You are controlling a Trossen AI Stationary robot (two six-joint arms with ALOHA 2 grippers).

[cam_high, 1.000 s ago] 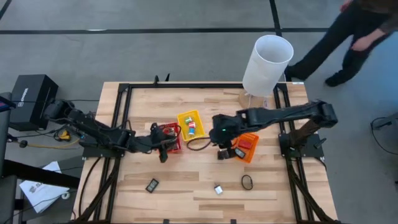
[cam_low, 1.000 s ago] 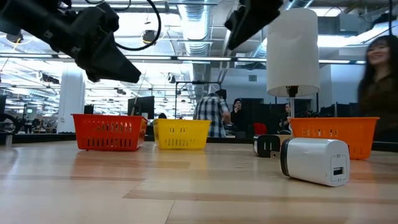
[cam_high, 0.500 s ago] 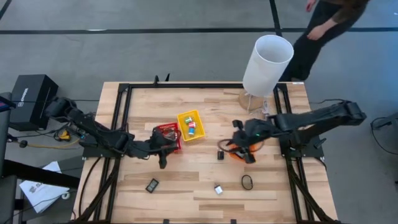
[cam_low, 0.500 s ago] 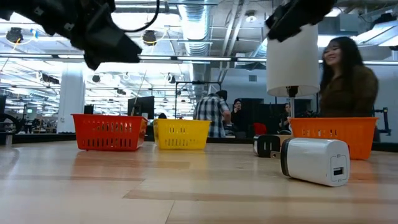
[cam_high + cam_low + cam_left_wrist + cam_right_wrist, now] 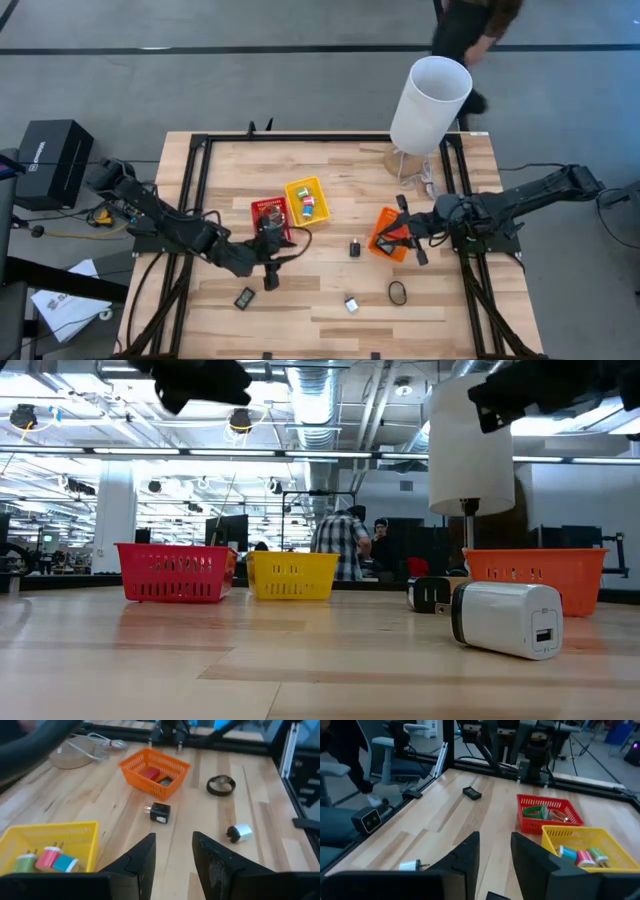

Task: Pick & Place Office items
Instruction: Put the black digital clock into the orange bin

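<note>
The office items lie scattered. On the bare table are a black plug block (image 5: 354, 249) (image 5: 160, 812), a white charger block (image 5: 351, 304) (image 5: 505, 618), a black ring (image 5: 398, 293) (image 5: 221, 785) and a flat black piece (image 5: 245, 297) (image 5: 471, 793). Green, red and blue pieces (image 5: 308, 204) lie in the yellow tray. My left gripper (image 5: 268, 276) (image 5: 172, 855) hovers open and empty just near of the red tray. My right gripper (image 5: 408, 234) (image 5: 495, 852), partly open and empty, hovers at the orange tray's right side.
Red tray (image 5: 270, 215), yellow tray (image 5: 296, 187) and orange tray (image 5: 385, 243) stand in a row across the table's middle. A tall white cylinder (image 5: 430, 100) stands at the far right. A person (image 5: 470, 25) walks beyond the far edge. Bare wood lies along the near edge.
My right gripper has drawn back from the table's middle toward the right edge, to the orange tray. My left gripper has moved from beside the red tray toward the near edge. The person has walked leftward behind the table.
</note>
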